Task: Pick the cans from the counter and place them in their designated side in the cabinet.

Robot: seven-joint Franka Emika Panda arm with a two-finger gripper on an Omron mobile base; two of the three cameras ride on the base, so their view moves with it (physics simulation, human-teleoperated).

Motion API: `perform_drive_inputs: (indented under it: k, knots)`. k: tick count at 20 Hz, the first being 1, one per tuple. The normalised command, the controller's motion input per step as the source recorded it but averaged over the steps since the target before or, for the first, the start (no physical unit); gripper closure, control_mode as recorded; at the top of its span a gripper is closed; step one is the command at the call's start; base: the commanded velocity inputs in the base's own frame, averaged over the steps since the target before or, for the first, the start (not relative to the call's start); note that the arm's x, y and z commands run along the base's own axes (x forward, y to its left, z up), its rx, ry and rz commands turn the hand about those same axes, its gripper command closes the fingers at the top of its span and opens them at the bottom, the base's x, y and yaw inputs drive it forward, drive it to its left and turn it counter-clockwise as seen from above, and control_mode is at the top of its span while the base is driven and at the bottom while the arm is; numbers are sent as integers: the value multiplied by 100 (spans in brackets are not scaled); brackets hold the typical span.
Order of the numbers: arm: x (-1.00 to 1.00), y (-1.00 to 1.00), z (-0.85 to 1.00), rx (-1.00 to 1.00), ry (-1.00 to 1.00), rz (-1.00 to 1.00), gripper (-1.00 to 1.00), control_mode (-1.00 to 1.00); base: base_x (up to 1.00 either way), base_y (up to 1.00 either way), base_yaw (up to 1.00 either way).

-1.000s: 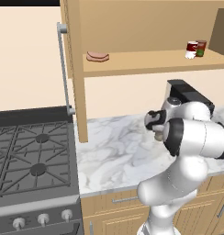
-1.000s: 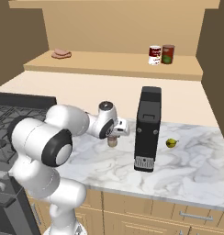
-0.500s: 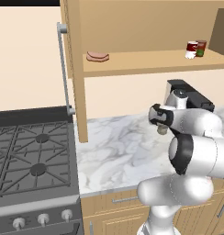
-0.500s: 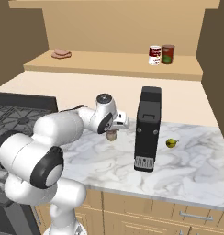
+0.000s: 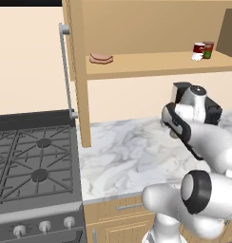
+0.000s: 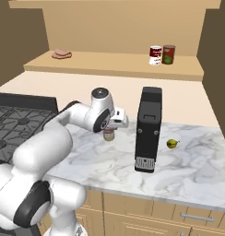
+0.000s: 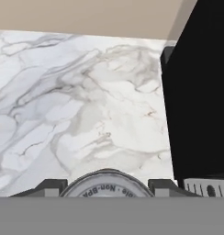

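Grey-olive cylindrical tin can [image 6: 109, 134] clamped upright between the two-finger gripper [image 6: 109, 133] tips, hanging just above the white marble counter [image 6: 188, 166]; light-wood cabinet shelf [image 6: 119, 67] lies above, behind it.

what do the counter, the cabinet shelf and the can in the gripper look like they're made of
Counter: polished marble by its look, white with grey veins.
Cabinet shelf: light wood, matte, plain tan with no clear grain.
Can in the gripper: probably metal; the hand view shows a pale grey lid with a raised rim and printed lettering. Its side is too small to judge.
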Motion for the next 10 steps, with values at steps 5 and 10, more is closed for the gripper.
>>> perform_drive_inputs:
  k: [5, 10]
  knots:
    - [-49, 0, 48, 0, 1, 2, 100, -100, 0, 0, 0]
    - [-40, 0, 50, 0, 0, 2, 100, -100, 0, 0, 0]
